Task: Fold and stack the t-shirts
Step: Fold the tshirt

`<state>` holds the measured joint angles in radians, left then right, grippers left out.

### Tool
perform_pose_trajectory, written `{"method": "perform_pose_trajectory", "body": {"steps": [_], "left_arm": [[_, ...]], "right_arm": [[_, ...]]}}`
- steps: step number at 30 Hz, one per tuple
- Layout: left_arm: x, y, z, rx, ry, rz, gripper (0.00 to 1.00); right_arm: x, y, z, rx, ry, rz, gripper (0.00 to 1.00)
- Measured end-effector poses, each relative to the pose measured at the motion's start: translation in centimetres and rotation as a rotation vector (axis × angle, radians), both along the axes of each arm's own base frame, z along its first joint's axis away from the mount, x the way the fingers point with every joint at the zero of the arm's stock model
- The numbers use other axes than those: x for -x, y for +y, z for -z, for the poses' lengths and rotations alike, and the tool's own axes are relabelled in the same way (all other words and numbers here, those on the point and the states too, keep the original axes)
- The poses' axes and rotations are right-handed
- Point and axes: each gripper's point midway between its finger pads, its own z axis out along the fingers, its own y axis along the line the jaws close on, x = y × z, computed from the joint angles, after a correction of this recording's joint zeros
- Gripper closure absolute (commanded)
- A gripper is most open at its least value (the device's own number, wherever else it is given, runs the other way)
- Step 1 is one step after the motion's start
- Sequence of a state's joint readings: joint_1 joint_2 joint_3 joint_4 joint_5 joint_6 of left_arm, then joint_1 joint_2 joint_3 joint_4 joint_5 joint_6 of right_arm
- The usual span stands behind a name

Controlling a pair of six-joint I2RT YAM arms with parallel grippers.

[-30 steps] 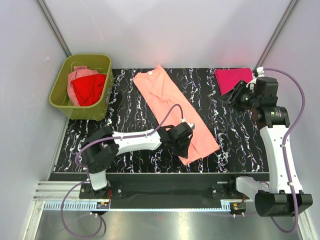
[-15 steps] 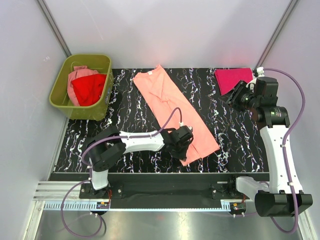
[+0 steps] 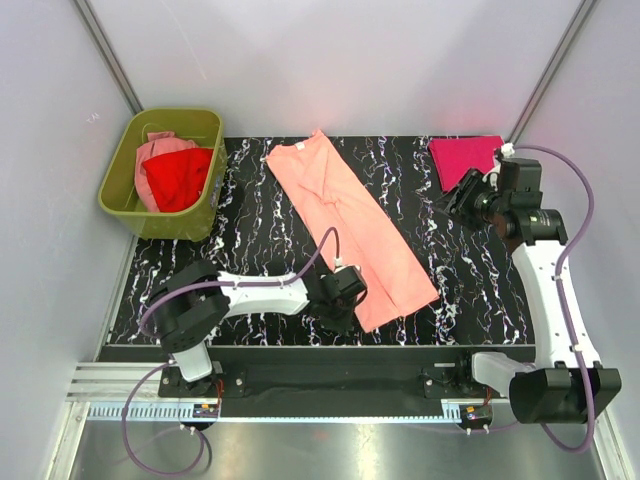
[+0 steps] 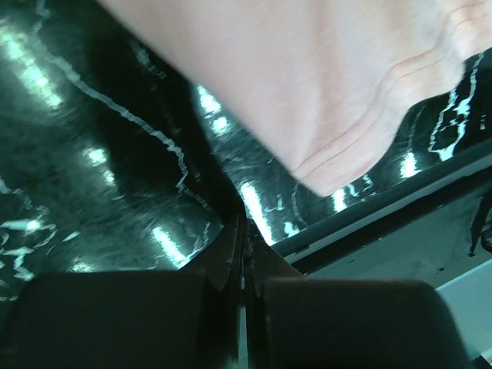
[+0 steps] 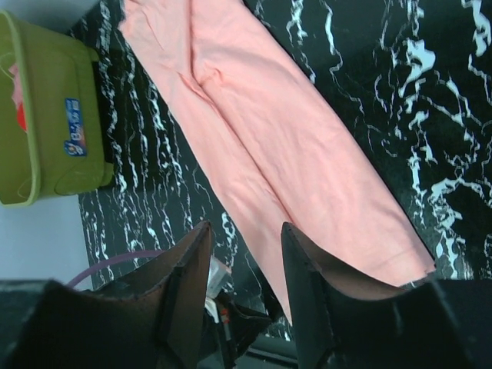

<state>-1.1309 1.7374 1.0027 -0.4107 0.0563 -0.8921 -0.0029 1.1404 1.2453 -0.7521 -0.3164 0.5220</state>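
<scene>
A long salmon-peach t-shirt [image 3: 350, 225] lies folded in a narrow strip diagonally across the black marbled table [image 3: 260, 240]. My left gripper [image 3: 338, 310] is low over the table just left of the strip's near corner. In the left wrist view it [image 4: 244, 224] is shut with nothing in it, and the shirt's hem [image 4: 323, 92] lies a short way beyond the tips. A magenta-pink t-shirt [image 3: 465, 155] lies folded at the back right. My right gripper [image 3: 455, 196] hovers beside it, open [image 5: 244, 227] and empty, looking down on the salmon strip [image 5: 292, 131].
An olive-green bin [image 3: 120, 190] at the back left holds a red t-shirt [image 3: 178, 178] and a dusty pink one [image 3: 160, 150]. The bin also shows in the right wrist view [image 5: 46, 115]. The table's near edge [image 4: 369, 223] runs just past the left fingertips.
My left gripper has slid left and nearer, off the salmon strip's near corner, staying shut. The right gripper has come down slightly, and its jaws have widened a little.
</scene>
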Motion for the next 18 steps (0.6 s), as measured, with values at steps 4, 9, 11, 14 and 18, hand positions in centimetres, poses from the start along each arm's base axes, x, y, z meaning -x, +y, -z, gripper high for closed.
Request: {"method": "perform_pose_trajectory", "body": {"steps": [4,9,11,14,18], "left_arm": [[0.4,1.4,-0.1,-0.016,-0.001,-0.023,1.0],[0.0,2.3,-2.0,-0.016,-0.044,-0.037,1.0],[-0.6,1.3,-3.4,0.017,-0.066,-0.033,1.0],[-1.7,-1.0,-6.0,0.084,-0.105,-0.02,1.0],[-3.6,-3.9,-8.0,0.15,-0.148,-0.014,1.0]], "right_arm": [[0.1,-0.2,3.0,0.003,0.077,0.014,0.72],[-0.3,-1.4,8.2,0.045,0.237,0.081,1.0],[-0.2,-1.9,10.8,0.062,0.316,0.111,1.0],[0.8,-2.4,14.9,0.084,0.443,0.147,1.0],[2.7,-3.0,19.1,0.114,0.58,0.183,1.0]]}}
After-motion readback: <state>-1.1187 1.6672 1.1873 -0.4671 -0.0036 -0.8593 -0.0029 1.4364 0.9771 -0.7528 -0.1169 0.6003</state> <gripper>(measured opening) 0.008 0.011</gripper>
